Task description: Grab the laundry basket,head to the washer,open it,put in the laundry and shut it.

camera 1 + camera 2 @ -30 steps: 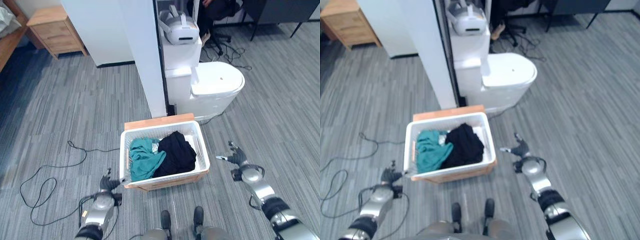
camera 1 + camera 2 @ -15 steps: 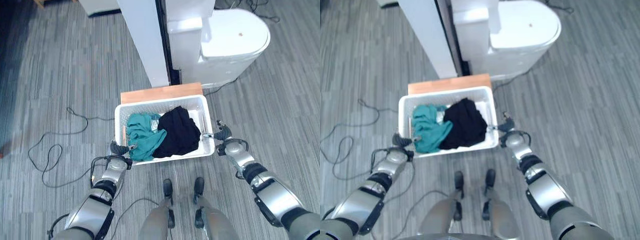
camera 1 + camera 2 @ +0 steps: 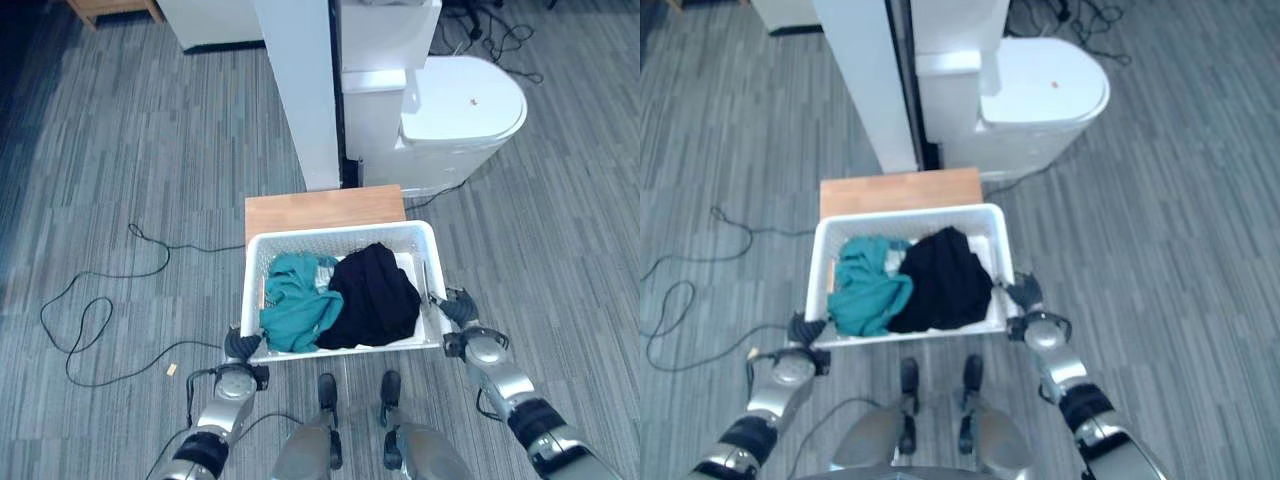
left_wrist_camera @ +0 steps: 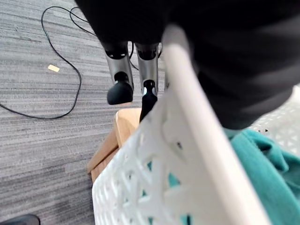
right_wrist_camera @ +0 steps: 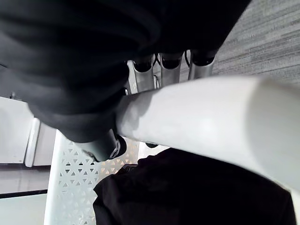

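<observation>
White laundry basket [image 3: 340,240] sits low in the centre of the head views, its far end over a wooden platform [image 3: 322,209] on the grey floor [image 3: 120,150]. Inside, a teal garment [image 3: 298,310] on the left, a black garment [image 3: 378,298] on the right, touching in the middle.

Left hand [image 3: 240,347] is at the basket's lower left corner, right hand [image 3: 455,306] on its right rim near the lower corner. From above, both sit tight against the rim, but the fingers are too small to read.

The wrist views settle it. Left wrist: the white rim runs right across the dark cover, fingers [image 4: 119,70] curled over its outer side, teal cloth showing past the lattice wall. Right wrist: fingers [image 5: 143,77] wrapped over the thick white rim, thumb [image 5: 105,143] tucked under on the inside, black garment just below.

Further up the frame, a white toilet [image 3: 455,110] beside a white partition [image 3: 300,90]; a black cable [image 3: 90,320] loops at left.
</observation>
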